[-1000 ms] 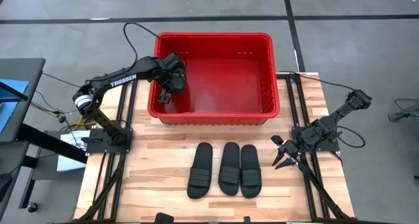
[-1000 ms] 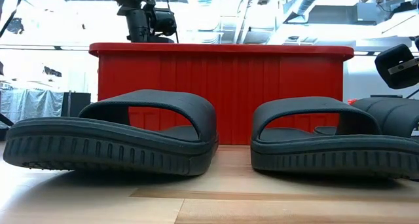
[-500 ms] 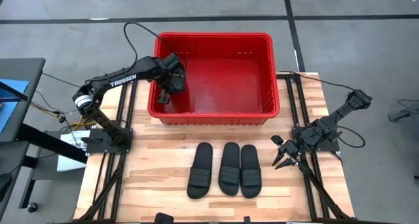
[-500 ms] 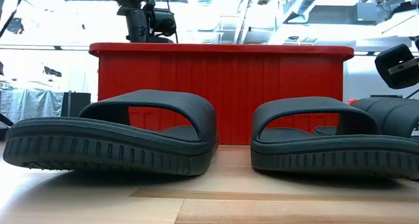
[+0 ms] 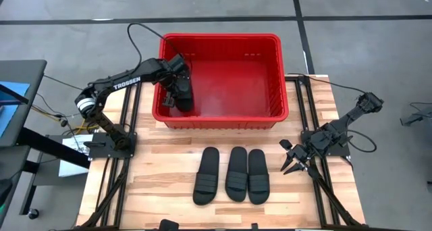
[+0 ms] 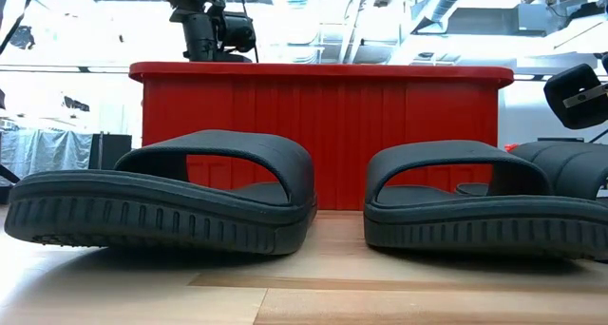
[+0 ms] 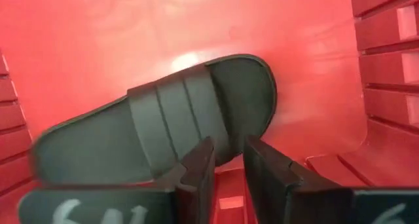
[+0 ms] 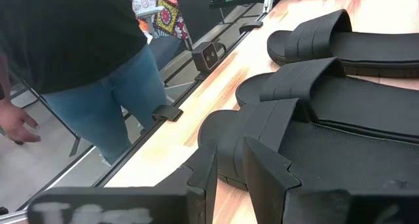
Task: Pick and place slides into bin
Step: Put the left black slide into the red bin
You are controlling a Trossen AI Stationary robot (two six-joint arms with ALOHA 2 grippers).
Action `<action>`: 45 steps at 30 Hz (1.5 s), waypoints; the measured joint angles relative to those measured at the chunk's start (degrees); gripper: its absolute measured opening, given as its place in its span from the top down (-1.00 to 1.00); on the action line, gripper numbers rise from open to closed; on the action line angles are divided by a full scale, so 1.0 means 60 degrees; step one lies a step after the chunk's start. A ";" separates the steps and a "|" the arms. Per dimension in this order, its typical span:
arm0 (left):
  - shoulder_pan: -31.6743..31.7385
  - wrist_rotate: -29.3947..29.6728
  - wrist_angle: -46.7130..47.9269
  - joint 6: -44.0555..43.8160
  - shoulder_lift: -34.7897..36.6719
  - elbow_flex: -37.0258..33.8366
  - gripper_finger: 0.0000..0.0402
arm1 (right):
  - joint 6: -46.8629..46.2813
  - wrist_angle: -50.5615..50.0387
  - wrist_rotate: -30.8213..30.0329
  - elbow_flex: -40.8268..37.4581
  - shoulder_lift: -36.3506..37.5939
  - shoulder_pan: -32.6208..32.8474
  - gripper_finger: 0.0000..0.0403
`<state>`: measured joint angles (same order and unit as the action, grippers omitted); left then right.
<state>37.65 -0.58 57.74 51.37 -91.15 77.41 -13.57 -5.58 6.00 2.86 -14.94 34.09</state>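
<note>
High view shows us the left gripper (image 5: 177, 96) inside the bin (image 5: 268, 109), jaws parted, released above a slide (image 7: 163, 119). We see the right gripper (image 5: 295, 165) waiting beside three slides (image 5: 231, 174), jaws slightly apart, empty.

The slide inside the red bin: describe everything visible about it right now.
The slide is black and matte, rubbery-looking, with a wide ribbed strap across a flat, long sole. It lies strap-up in the left end of the red bin, close to the side wall. The left gripper is just above it with fingers slightly parted, not gripping it. From overhead, the arm hides most of it.
</note>
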 joint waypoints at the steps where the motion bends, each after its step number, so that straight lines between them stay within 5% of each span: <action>1: 0.0000 0.0000 0.0000 0.0000 0.0000 0.0000 0.62 | -0.0002 0.0000 0.0000 0.0001 0.0001 0.0004 0.67; 21: -0.0001 0.0005 0.0022 -0.0286 0.0000 0.0000 0.42 | 0.0002 0.0000 0.0001 0.0002 0.0004 0.0003 0.67; 26: -0.0004 0.0979 -0.0056 -0.0596 0.0000 0.0069 0.42 | 0.0001 0.0000 0.0001 0.0002 0.0001 0.0004 0.67; 38: -0.0274 0.1627 0.0601 -0.0953 0.0007 0.1804 0.42 | 0.0002 0.0000 0.0004 0.0001 0.0000 0.0001 0.67; 45: -0.0833 0.0513 0.1238 -0.1237 0.0007 0.3272 0.42 | -0.0002 0.0000 0.0001 0.0002 0.0000 0.0004 0.67</action>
<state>32.65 2.50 65.17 43.95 -91.11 97.04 -13.58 -5.58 6.01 2.87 -14.94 34.11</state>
